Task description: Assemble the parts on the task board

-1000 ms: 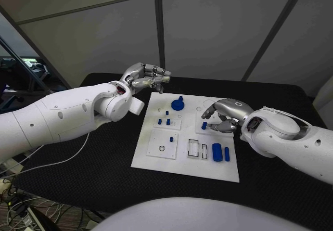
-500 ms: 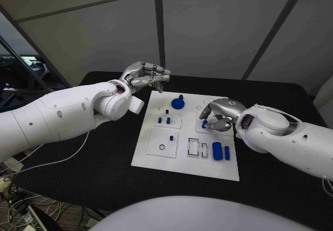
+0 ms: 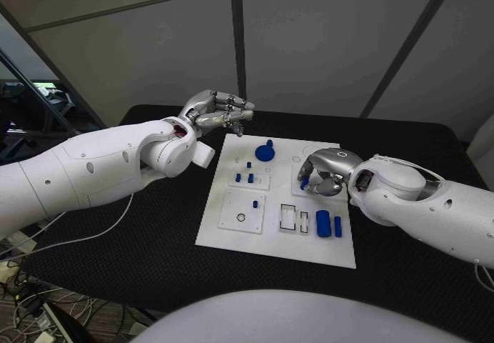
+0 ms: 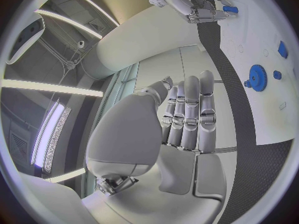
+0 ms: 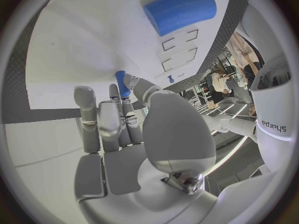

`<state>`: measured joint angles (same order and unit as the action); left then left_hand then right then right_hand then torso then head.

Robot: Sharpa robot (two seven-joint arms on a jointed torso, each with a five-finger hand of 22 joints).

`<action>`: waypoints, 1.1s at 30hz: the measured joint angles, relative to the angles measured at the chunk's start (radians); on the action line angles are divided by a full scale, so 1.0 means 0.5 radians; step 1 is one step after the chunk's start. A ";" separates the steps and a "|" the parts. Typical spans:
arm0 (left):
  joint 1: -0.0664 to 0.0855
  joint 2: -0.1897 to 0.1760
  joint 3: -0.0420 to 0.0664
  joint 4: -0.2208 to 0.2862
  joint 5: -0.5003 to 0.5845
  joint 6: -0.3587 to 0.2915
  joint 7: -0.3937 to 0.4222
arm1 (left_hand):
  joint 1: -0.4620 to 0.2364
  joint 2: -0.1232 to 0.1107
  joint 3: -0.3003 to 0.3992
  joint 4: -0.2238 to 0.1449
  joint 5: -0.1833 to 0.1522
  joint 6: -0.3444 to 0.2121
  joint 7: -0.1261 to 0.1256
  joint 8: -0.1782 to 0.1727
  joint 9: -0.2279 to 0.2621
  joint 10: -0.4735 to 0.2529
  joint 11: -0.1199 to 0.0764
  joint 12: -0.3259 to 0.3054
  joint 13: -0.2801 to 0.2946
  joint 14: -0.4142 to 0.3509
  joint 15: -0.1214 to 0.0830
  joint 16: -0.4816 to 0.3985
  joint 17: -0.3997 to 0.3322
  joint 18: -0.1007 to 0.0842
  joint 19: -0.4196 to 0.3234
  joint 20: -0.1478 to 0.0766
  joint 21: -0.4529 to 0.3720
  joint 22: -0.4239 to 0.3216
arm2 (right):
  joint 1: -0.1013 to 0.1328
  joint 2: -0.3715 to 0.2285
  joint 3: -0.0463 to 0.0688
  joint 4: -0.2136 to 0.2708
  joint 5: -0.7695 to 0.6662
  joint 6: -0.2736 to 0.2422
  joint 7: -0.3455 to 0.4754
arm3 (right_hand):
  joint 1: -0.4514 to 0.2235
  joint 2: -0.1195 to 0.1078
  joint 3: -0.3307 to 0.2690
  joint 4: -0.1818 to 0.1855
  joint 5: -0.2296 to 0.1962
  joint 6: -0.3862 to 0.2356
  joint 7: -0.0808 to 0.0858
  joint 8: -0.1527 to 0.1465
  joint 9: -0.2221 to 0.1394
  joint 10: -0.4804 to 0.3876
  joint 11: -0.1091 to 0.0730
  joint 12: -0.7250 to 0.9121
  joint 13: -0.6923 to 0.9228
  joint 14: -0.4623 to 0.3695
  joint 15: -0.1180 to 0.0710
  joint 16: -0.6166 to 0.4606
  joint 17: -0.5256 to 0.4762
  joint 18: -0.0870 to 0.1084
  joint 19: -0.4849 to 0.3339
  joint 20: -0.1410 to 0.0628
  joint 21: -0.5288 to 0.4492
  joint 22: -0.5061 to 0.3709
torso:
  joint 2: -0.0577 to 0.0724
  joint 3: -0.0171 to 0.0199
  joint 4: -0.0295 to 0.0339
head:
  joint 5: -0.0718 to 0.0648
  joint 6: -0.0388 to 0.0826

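Where the black cloth-covered table (image 3: 154,236) carries it, board: a flat white rectangular task board (image 3: 237,239) of smooth matte plastic, with raised square tiles and rectangular slots.
Right hand: the silver metallic right hand (image 3: 324,175) is over the board's right side, pinching a small blue peg (image 5: 122,83) between thumb and fingertip; the wrist view shows the peg's tip against the white surface.
Left hand: the silver left hand (image 3: 214,114) is lifted beyond the board's far left corner, fingers curled together, grasping nothing.
Gear: a blue toothed gear with a knob (image 3: 265,153) sits near the board's far edge.
Cylinder: a fat blue smooth cylinder (image 3: 322,225) lies at the near right, a thinner blue rod (image 3: 337,228) just beside it.
Pegs: small blue pegs (image 3: 247,176) stand in a tile left of centre.
Writing: "sharpa" reads on the robot's white shell in the right wrist view.
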<state>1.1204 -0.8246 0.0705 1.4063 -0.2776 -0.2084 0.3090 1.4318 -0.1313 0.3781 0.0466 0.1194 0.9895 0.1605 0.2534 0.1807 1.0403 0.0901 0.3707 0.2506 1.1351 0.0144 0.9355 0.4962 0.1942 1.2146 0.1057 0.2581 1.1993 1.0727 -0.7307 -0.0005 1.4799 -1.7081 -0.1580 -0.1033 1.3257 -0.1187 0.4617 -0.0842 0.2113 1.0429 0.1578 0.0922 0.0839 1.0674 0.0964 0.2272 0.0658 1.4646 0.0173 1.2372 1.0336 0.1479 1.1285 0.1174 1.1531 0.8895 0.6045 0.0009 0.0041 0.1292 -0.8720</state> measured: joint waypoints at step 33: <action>0.000 -0.002 0.000 -0.005 0.000 0.002 -0.001 | 0.000 0.000 0.000 0.000 0.000 -0.007 -0.007 0.000 0.006 0.000 0.000 0.017 0.004 0.000 0.000 0.000 -0.001 0.000 0.000 0.000 0.000 -0.002 | -0.001 -0.135 0.021 0.287 -0.010 -0.214 -0.001 | 0.086 0.101 0.071 -0.045 -0.053 0.134 -0.024 0.054 0.026 0.181 -0.040 0.041 0.023 0.004 -0.039 0.059 0.073 0.000 0.099 -0.042 0.113 0.149 | -0.005 -0.0012 -0.002 | -0.004 0.000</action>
<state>1.1203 -0.8258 0.0705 1.4039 -0.2776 -0.2075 0.3085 1.4318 -0.1313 0.3781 0.0467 0.1194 0.9861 0.1570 0.2533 0.1838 1.0404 0.0903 0.3791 0.2524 1.1351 0.0144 0.9354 0.4955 0.1943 1.2146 0.1057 0.2581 1.1984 1.0722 -0.7982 0.0102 1.6233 -1.7130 -0.2651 -0.1039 1.3688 -0.0680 0.4971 -0.1067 0.1849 1.1100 0.1457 0.1190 0.0967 1.1580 0.0766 0.2477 0.0772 1.4667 -0.0020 1.2665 1.0701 0.1478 1.1781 0.0964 1.2095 0.9640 0.6019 0.0003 0.0032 0.1271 -0.8722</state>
